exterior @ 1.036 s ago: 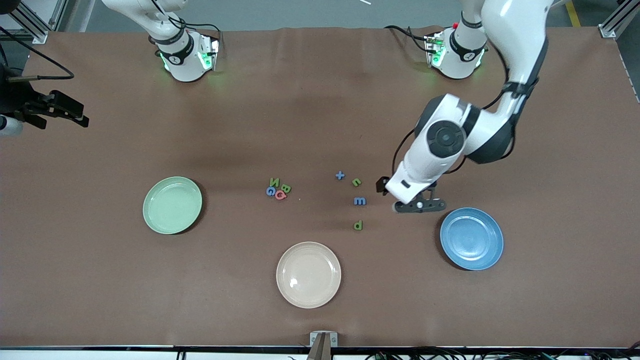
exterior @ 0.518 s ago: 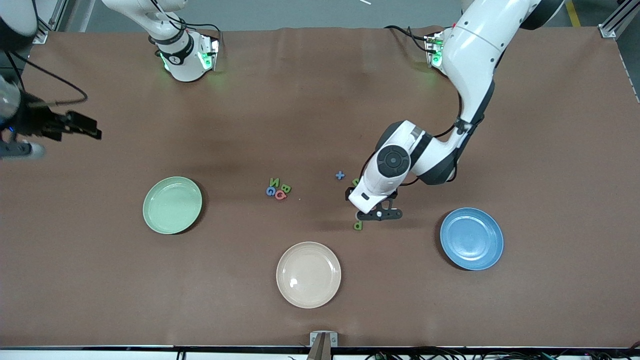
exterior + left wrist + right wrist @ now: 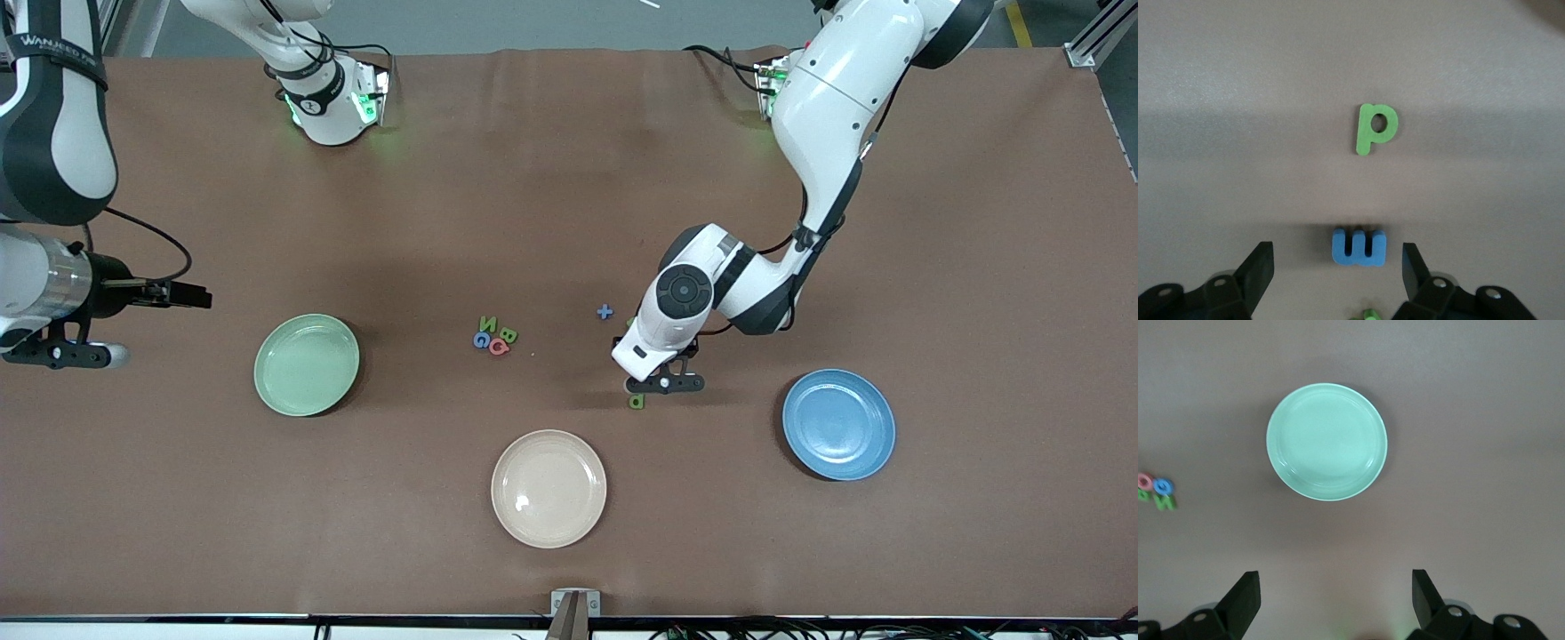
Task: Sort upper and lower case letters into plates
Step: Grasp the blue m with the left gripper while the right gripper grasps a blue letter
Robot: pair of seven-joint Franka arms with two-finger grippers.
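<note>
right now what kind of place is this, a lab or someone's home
Most likely a robotics lab. Two Franka arms are bolted to a table under brown covering, with aluminium framing at its corners. Foam letters such as the blue m and plain plates like the green plate look like test props.

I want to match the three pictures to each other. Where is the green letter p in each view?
Front view: the green letter p lies on the table, just nearer the camera than the left claw.
Left wrist view: the p lies flat, past the blue letter m, which sits between the open fingers.
Right wrist view: not in it.
Shared landmark: the left claw, near the p.
</note>
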